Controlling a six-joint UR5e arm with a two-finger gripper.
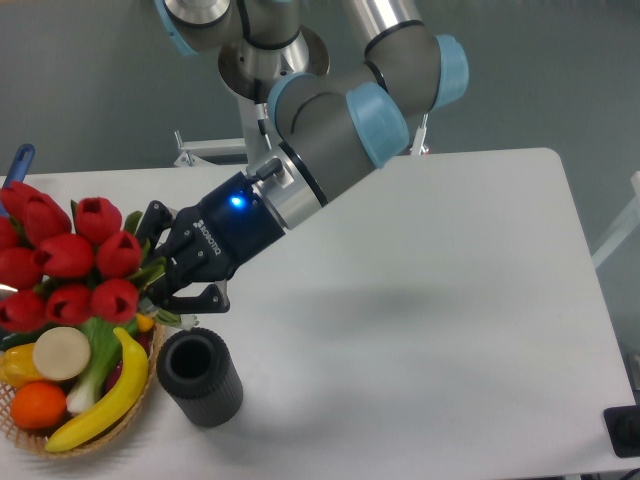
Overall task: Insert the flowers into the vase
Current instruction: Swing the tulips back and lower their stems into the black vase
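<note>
My pincer (165, 268) is pressed onto the green stems of the flowers (62, 260), pinching the bunch near its base so the red heads point away from my wrist, out toward the left edge of the view. I hold them in the air, tilted well over on their side rather than upright.

I take the vase (200, 377) as my landmark. It stands upright on the white surface (430, 300), dark and ribbed, its thick rim open toward the camera; its inside looks dark and I see nothing in it. My pincer hangs just above and a little left of the vase's mouth, apart from it. The flowers lie above and to the left of the vase, none of them over its opening.

Just left of the vase sits a wicker basket (20, 432), its rim close beside the vase's wall. In it I see a banana (108, 395) curving along the side nearest the vase, an orange (39, 405) at the far left, a pale round cut vegetable (61, 353) and a green stalk (92, 350) above the banana. The lowest tulip heads hang over the top part of the basket. Far above-left of the vase a blue handle (20, 163) shows at the frame edge.
</note>
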